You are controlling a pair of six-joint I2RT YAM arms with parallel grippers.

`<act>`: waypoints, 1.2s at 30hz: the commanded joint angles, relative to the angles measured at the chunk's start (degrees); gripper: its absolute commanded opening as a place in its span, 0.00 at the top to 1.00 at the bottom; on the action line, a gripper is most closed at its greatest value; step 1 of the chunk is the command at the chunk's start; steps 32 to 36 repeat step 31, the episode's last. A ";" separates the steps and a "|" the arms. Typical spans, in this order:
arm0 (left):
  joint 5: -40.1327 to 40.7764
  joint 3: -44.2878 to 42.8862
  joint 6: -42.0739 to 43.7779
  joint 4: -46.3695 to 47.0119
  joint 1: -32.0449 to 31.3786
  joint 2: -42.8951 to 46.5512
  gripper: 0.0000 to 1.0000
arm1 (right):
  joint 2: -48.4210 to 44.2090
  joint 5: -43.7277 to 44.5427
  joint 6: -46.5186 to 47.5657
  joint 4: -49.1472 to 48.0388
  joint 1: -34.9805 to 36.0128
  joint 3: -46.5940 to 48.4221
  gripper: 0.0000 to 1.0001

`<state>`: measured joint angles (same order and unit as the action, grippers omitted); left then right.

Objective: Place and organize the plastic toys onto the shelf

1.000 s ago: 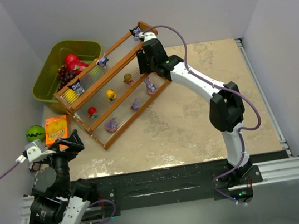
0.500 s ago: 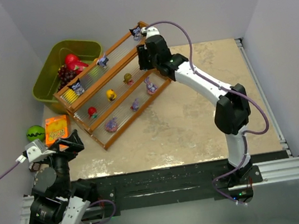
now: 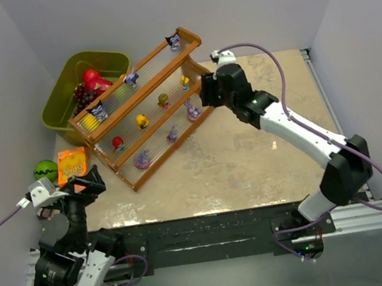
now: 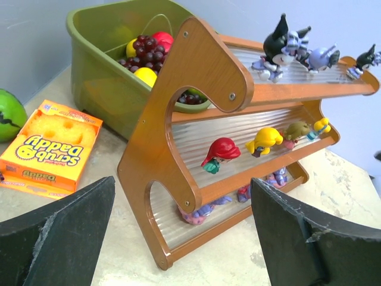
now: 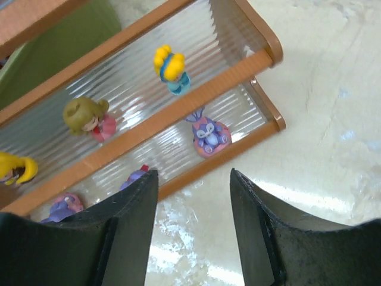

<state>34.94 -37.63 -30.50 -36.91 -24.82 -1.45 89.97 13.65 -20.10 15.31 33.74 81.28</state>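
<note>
The shelf (image 3: 176, 148) runs diagonally at the back left, its wooden end panel (image 4: 178, 107) close in the left wrist view. Plastic toys stand on all three tiers. Dark ones (image 3: 131, 76) are on top. A yellow one (image 3: 142, 120), an olive one (image 5: 88, 116) and a red one (image 4: 221, 152) are in the middle. Purple bunny-like ones (image 5: 208, 134) sit at the bottom. My right gripper (image 5: 193, 176) hangs open and empty over the table, just off the shelf's right end (image 3: 205, 92). My left gripper (image 4: 181, 190) is open and empty, facing the shelf's left end.
An olive-green bin (image 3: 62, 97) with red fruit and grapes stands behind the shelf. A green striped ball (image 3: 44, 169) and an orange sponge box (image 3: 72, 164) lie left of the shelf, near my left gripper. Walls close in the left, back and right.
My right gripper has drawn back from the shelf's upper right end toward the open table, its jaws a little wider. A small yellow toy it covered now shows on the middle tier.
</note>
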 commanded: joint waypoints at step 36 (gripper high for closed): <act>-14.46 -20.12 -0.35 -9.33 0.30 -12.52 0.00 | -43.57 -10.75 -11.19 9.48 0.01 -29.86 0.31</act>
